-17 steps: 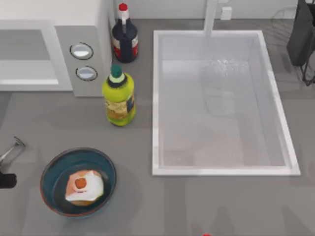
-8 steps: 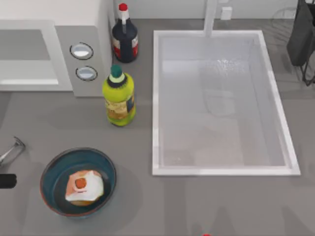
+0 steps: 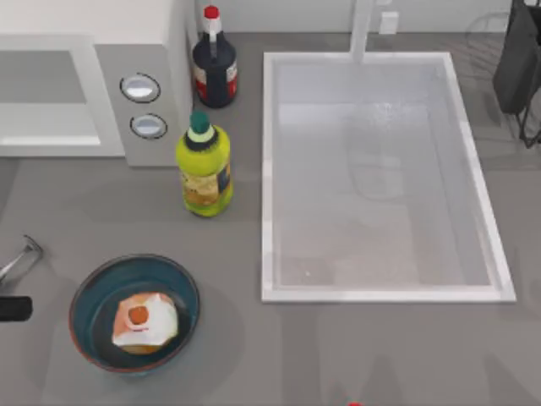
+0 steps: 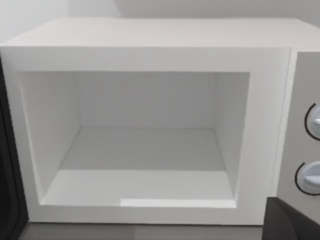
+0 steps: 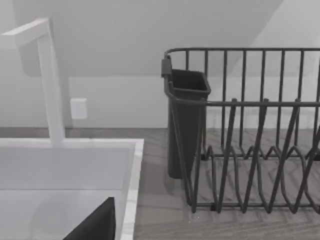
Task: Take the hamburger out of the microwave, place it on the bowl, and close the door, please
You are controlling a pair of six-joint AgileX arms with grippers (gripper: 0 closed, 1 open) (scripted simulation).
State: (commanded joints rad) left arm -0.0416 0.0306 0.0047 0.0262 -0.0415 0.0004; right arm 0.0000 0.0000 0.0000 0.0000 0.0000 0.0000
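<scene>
Almost nothing changing since earlier frames: dark piece of left arm at top view's left edge sitting marginally further in.

Hamburger lying inside bowl, at 7 o'clock on table. Microwave at 10 o'clock; cavity standing bare, door hanging open.

Left gripper's spread: cannot tell.

Yellow bottle standing just beside microwave, sink at its 3 o'clock.

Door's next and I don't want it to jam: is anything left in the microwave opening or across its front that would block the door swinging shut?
Nothing visible: the microwave cavity is bare, the hamburger sits in the bowl, and the yellow bottle stands beside the knobs.
</scene>
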